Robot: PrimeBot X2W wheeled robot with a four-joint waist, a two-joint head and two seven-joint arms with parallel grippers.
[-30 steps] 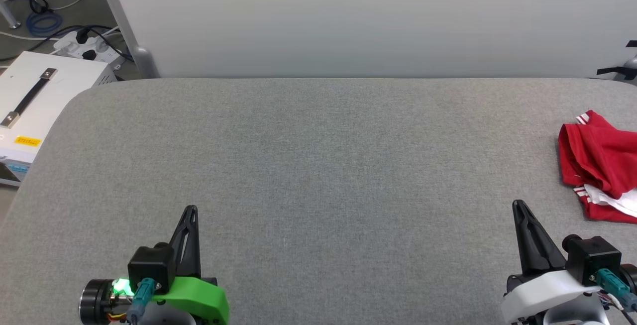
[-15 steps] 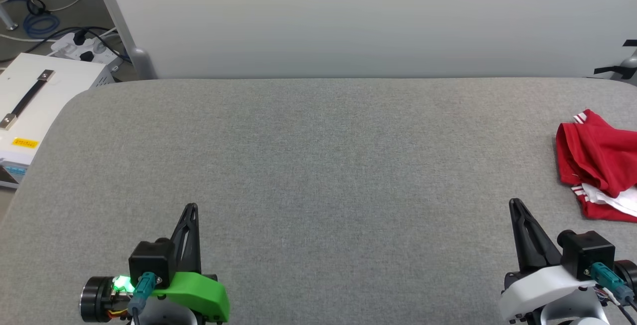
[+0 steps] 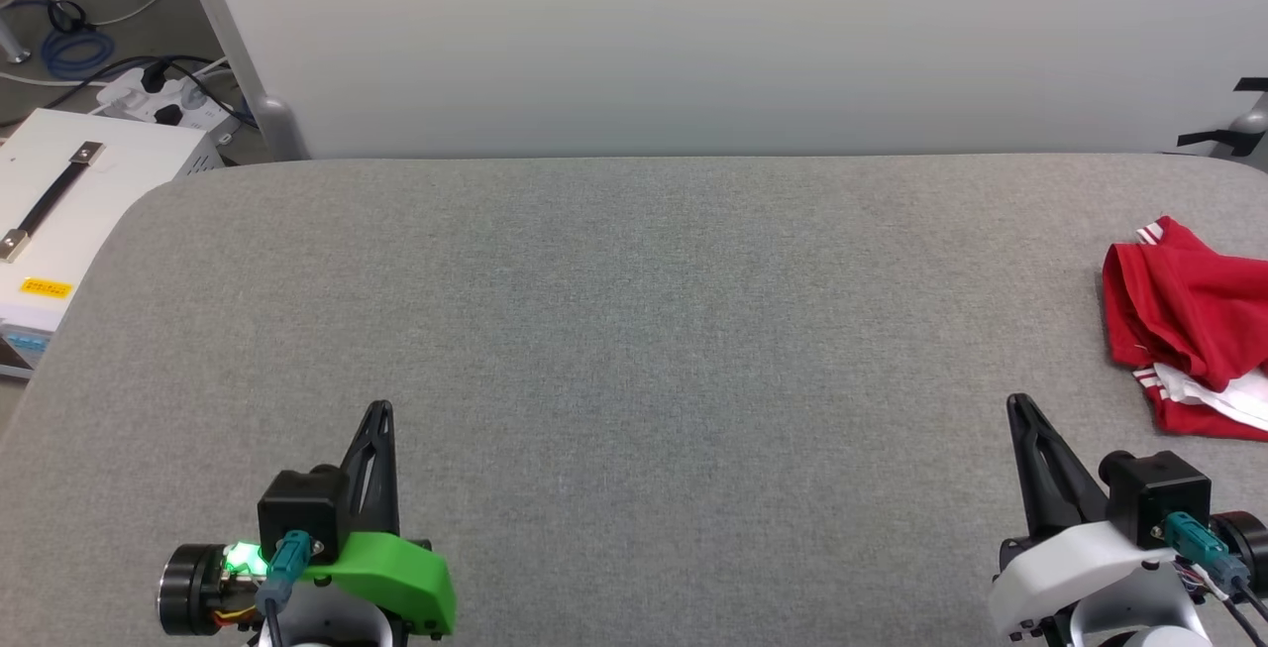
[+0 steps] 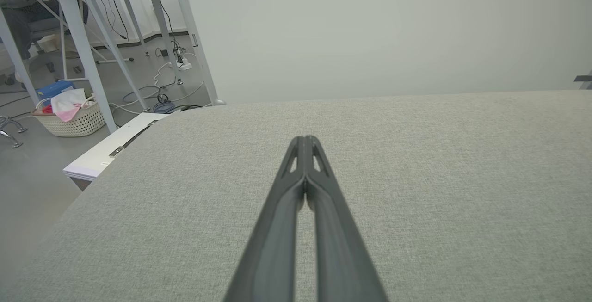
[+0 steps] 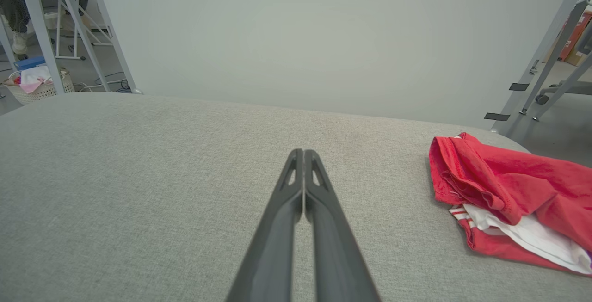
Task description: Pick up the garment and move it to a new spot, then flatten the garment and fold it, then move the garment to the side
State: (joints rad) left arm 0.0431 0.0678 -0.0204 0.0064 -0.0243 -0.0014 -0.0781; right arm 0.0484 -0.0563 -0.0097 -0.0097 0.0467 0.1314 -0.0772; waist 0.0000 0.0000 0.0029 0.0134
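camera drifted, garment well right of shut jaws

1. The garment lies on the table, at its right edge.
2. The right gripper is near it, the left gripper well apart to the left.
3. A wall panel stands behind the table; a case sits beside its far left corner.

A grey fabric-covered surface with rounded far corners fills most of the head view. Behind it a plain pale wall panel spans the top of the frame. At upper left, the grey floor carries a white power strip, a coiled blue cable and a white box with a black strap handle. The left wrist view's upper left shows pale metal frame legs and a white basket of cloths.
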